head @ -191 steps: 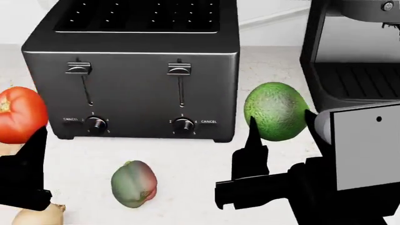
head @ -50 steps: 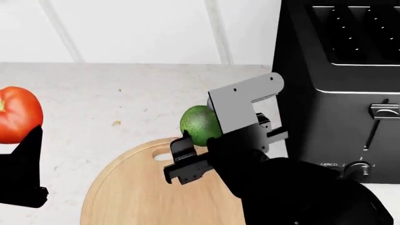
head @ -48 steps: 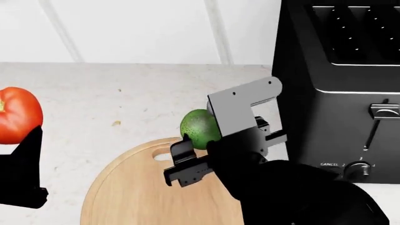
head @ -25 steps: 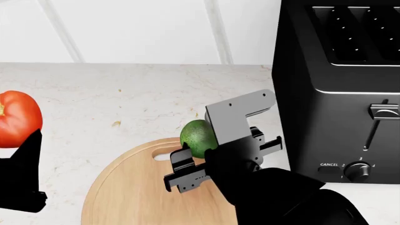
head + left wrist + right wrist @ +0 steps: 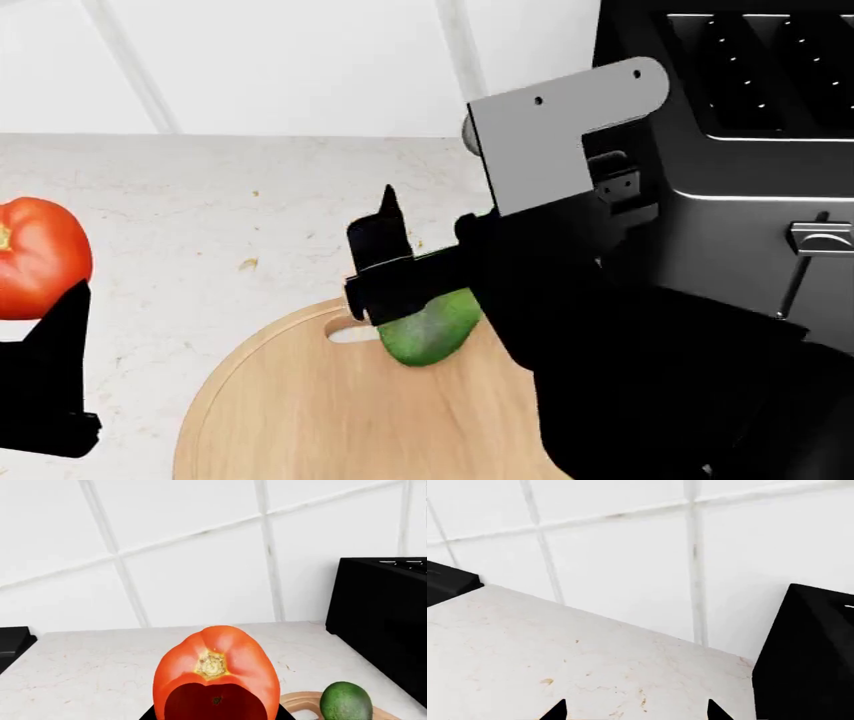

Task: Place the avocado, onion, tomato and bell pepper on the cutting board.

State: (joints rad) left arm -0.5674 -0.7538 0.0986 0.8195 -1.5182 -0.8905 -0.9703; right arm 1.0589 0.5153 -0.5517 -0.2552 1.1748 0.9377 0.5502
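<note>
Avocado lies on the cutting board, near the rim at about 12 o'clock beside the handle slot. The right gripper hangs above it with fingers spread wide and nothing between them; only its two tips show in the right wrist view. The left gripper clamps the tomato from below, off the board at 9 o'clock. A black toaster stands at 2 o'clock on the marble counter.

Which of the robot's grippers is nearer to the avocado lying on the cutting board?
Right. The right gripper is open just above the avocado on the cutting board; the left gripper holds the tomato off to the side.
</note>
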